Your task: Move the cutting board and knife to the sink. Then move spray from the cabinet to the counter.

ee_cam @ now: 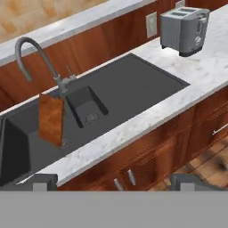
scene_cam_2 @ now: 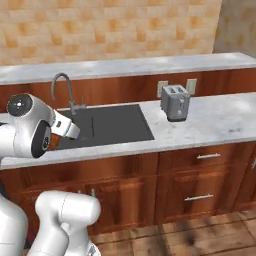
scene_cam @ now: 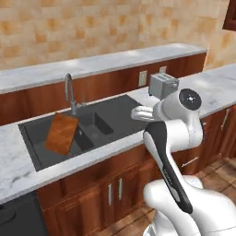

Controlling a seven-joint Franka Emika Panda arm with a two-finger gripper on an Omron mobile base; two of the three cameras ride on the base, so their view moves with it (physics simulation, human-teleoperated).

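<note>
The gripper (ee_cam: 113,180) stands wide open with nothing between its two dark fingertips (ee_cam: 42,180), which sit far apart at the lower edge of the hand view. It hangs out over the front edge of the bench (ee_cam: 147,113), above the base cabinet doors, looking down and forward at the sink (ee_cam: 129,87).

The cutting board (ee_cam: 51,119) is ahead of the gripper and off toward its left fingertip, well apart from it. The board stands on edge inside the dark sink, tilted, leaning near the divider between the large basin and the small inner basin with the drain (ee_cam: 91,117). In the left base view the cutting board (scene_cam: 61,132) is tipped at an angle in the left part of the sink, with the arm's hand (scene_cam: 143,113) held over the sink's right end, clearly away from it. Just behind the board rises the grey curved faucet (ee_cam: 33,55).

Farther ahead and toward the right fingertip side, a grey toaster (ee_cam: 185,30) sits on the bench beside a wall outlet (ee_cam: 152,24). I cannot make out the knife, the spray or the cabinet in these views.
</note>
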